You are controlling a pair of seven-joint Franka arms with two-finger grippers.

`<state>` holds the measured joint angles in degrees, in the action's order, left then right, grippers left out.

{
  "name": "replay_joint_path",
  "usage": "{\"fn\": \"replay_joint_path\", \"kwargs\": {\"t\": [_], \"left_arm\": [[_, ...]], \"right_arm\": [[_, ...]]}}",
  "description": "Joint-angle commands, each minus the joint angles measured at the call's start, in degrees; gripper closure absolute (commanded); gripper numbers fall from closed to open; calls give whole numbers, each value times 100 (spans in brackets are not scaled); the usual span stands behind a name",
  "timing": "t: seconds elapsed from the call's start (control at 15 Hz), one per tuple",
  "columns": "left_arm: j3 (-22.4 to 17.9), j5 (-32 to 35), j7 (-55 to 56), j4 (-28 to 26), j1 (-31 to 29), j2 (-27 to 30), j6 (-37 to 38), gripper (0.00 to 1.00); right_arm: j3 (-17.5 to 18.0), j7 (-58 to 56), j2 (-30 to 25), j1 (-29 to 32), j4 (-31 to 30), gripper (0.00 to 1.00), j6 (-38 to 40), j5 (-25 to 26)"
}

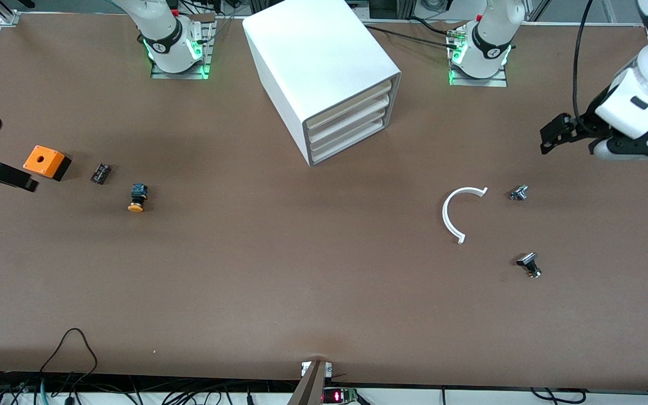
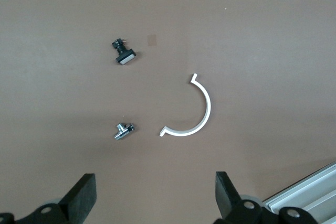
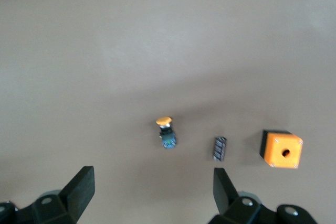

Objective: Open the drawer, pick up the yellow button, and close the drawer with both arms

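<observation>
The white cabinet [image 1: 324, 67] stands at the middle of the table between the arm bases. Its stacked cream drawer fronts [image 1: 351, 121] are all shut. The button [image 1: 137, 198] lies on its side on the bare table toward the right arm's end, orange cap nearer the front camera. It also shows in the right wrist view [image 3: 166, 132]. My right gripper [image 1: 20, 180] [image 3: 152, 187] is open and empty, in the air beside the orange box. My left gripper [image 1: 550, 135] [image 2: 155, 192] is open and empty, in the air at the left arm's end.
An orange box with a hole [image 1: 45, 161] [image 3: 281, 149] and a small black block [image 1: 100, 173] [image 3: 220, 148] lie beside the button. A white arc [image 1: 462, 214] [image 2: 191, 108] and two small parts [image 1: 519, 193] [image 1: 529, 264] lie toward the left arm's end.
</observation>
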<state>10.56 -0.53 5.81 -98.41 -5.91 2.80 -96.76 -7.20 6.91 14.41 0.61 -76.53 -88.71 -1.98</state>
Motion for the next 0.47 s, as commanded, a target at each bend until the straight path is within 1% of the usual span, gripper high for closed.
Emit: {"fn": "replay_joint_path", "kwargs": {"t": [0.0, 0.13, 0.33, 0.4], "left_arm": [[25, 123, -142, -20, -59, -42, 60, 0], [34, 123, -142, -20, -85, -16, 122, 0], [25, 114, -133, -12, -103, 2, 157, 0], [25, 114, -124, -12, -120, 2, 201, 0]], "right_arm": [[131, 3, -219, 159, -20, 0, 266, 39], [122, -180, -386, 159, -46, 0, 337, 267], [192, -260, -448, 142, -73, 0, 451, 277], [201, -452, -500, 133, -90, 0, 486, 277]]}}
